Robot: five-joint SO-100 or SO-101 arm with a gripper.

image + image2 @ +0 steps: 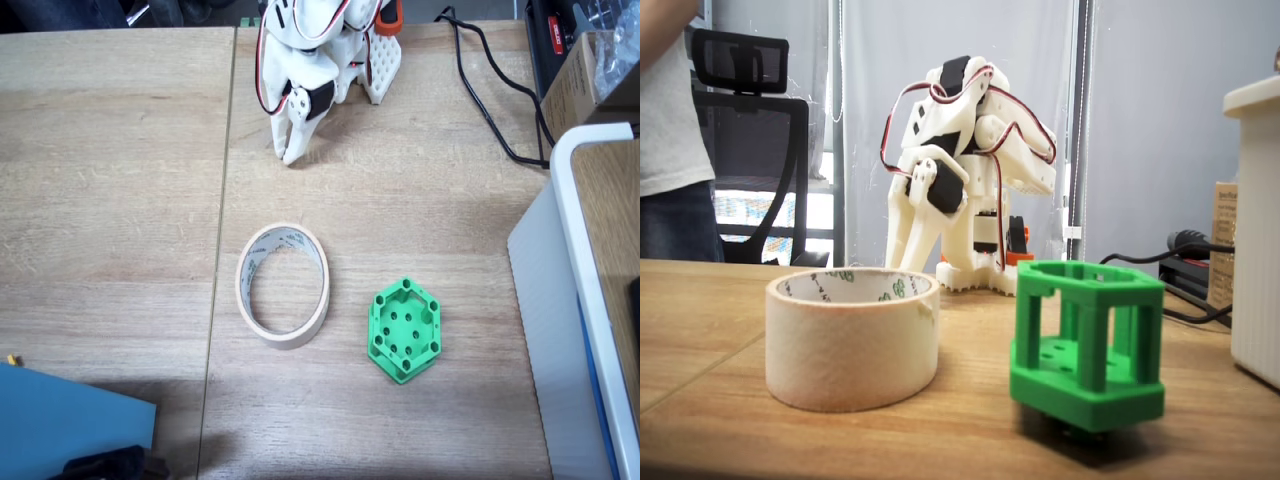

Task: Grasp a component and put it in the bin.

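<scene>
From above, the gripper [290,150] hangs narrow and empty near the arm's base, well apart from the green piece [404,331] just beside the tape roll [283,284], while from the side its open lattice walls [1087,338] look likely to snag or tip under an off-centre pinch.

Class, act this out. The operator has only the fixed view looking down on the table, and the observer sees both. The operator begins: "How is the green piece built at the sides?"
Observer: In a fixed view, the green piece stands upright. Open columns join its holed plate, which sits low, to a top ring.
Operator: Is the tape roll taller?
Observer: Side-on, the tape roll and the piece have tops about level, though depth may skew that.
Operator: Anyone nearby?
Observer: A person stands at that view's left edge, beside an office chair.
</scene>
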